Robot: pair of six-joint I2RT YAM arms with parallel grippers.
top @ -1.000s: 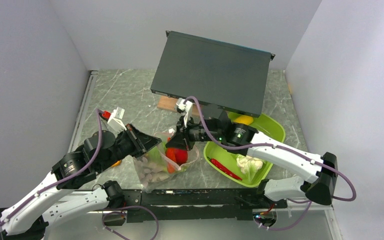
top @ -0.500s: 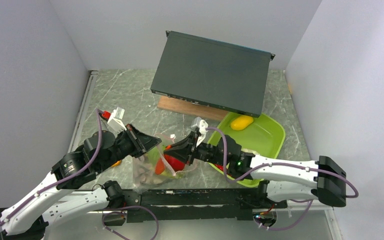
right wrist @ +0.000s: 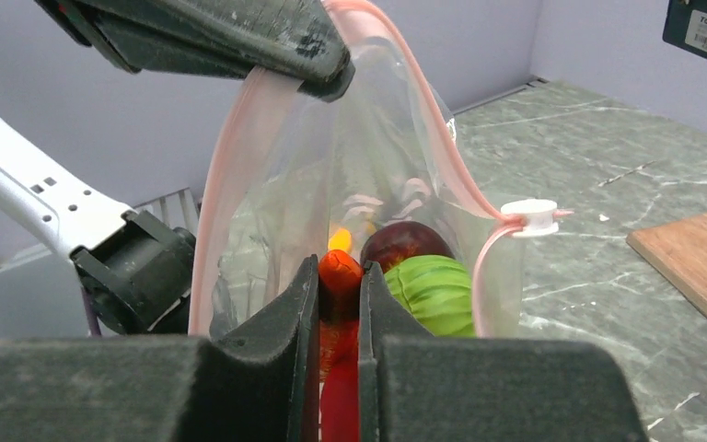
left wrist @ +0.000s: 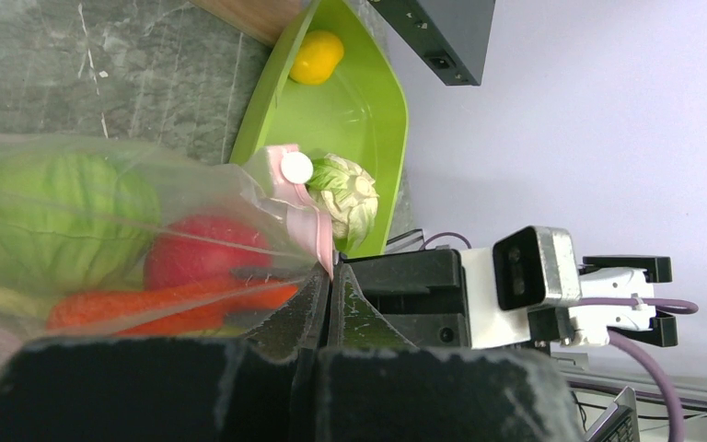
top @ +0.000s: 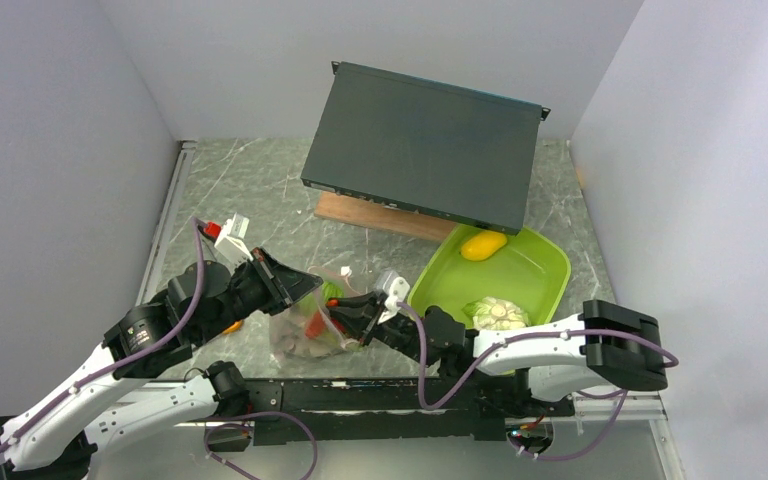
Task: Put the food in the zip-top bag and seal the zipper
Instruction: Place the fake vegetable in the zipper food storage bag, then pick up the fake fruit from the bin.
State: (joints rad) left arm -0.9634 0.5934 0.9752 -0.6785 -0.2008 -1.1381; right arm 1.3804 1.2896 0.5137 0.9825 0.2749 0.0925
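Clamped on the orange carrot [right wrist: 338,405], whose long axis runs along its fingers, the right gripper [right wrist: 339,269] faces straight into the mouth of the zip-top bag [right wrist: 377,166] just ahead — a mouth held up and open by the left gripper [left wrist: 325,284], pinched tight on the zipper [right wrist: 239,138].

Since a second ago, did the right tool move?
Yes. The right tool, pinching the carrot, pulled back from the dark box toward the bag mouth held by the left tool.
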